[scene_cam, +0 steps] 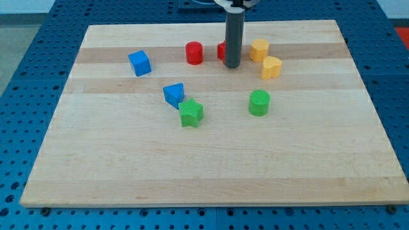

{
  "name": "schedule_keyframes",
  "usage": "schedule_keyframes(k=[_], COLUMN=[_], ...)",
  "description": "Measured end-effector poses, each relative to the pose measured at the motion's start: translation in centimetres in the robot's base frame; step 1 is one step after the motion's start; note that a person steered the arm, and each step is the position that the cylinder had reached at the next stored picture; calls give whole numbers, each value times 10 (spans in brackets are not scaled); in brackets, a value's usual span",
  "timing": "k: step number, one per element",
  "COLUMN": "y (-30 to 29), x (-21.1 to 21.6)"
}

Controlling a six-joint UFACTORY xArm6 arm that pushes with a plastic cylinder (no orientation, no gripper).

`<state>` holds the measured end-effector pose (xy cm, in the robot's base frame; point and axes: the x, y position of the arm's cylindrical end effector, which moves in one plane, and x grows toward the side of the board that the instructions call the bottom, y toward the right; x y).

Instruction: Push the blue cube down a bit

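The blue cube (pixel 139 62) sits on the wooden board (pixel 211 160) at the view's upper left. My tip (pixel 232 66) rests on the board near the view's top centre, far to the right of the blue cube. It stands just in front of a red block (pixel 221 50) that it partly hides. A red cylinder (pixel 193 52) lies between my tip and the blue cube.
A second blue block (pixel 174 94), wedge-like, touches a green star (pixel 191 113) near the middle. A green cylinder (pixel 259 102) lies right of centre. Two yellow blocks (pixel 259 49) (pixel 271 66) sit right of my tip.
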<state>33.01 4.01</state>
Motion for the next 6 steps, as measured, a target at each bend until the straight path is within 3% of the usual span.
schedule_keyframes(k=[3, 6], y=[-11, -69], x=[11, 33])
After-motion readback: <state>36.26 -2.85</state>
